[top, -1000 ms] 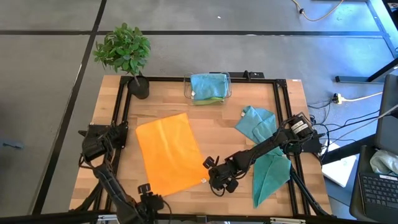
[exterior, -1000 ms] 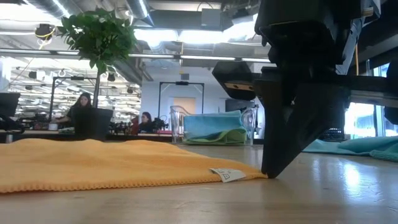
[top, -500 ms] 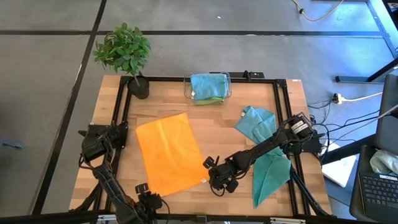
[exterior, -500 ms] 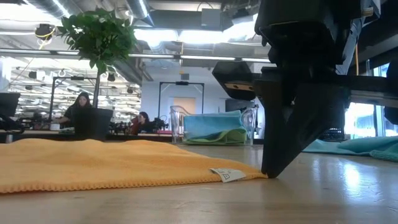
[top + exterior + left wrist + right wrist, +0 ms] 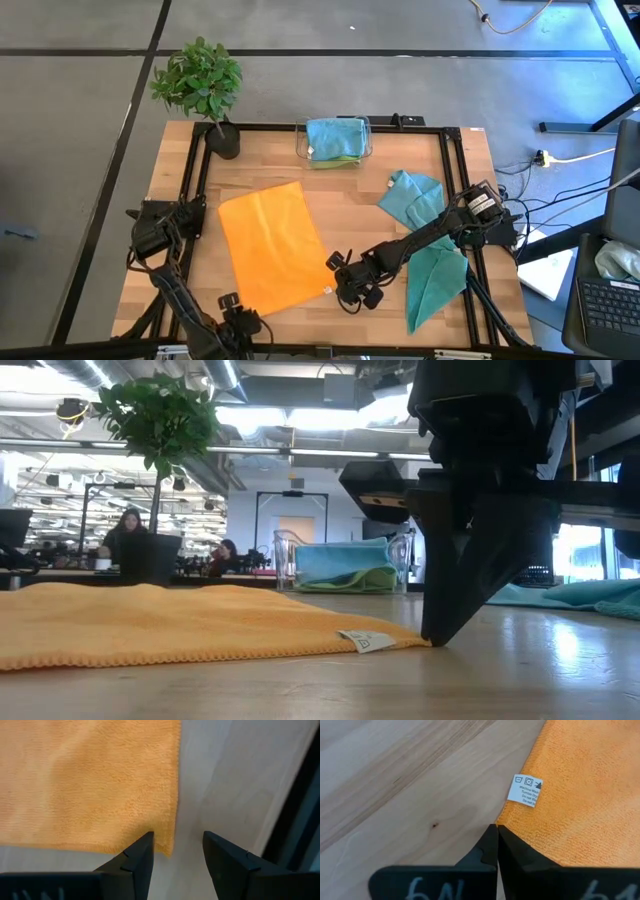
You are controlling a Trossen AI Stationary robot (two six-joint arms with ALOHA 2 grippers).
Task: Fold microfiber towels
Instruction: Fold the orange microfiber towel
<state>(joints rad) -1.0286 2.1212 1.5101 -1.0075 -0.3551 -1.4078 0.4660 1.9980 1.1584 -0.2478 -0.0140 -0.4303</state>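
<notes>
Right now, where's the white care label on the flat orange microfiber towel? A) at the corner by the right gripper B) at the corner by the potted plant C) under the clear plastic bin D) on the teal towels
A: the white care label sits at the corner of the orange microfiber towel right beside the shut right gripper, on the table's front edge side.

An orange towel (image 5: 270, 248) lies flat and skewed on the counter, its white care tag (image 5: 526, 790) at one near corner. Two teal towels (image 5: 428, 240) lie crumpled to its right. A blue towel (image 5: 334, 133) sits atop a green one (image 5: 335, 160).
</notes>
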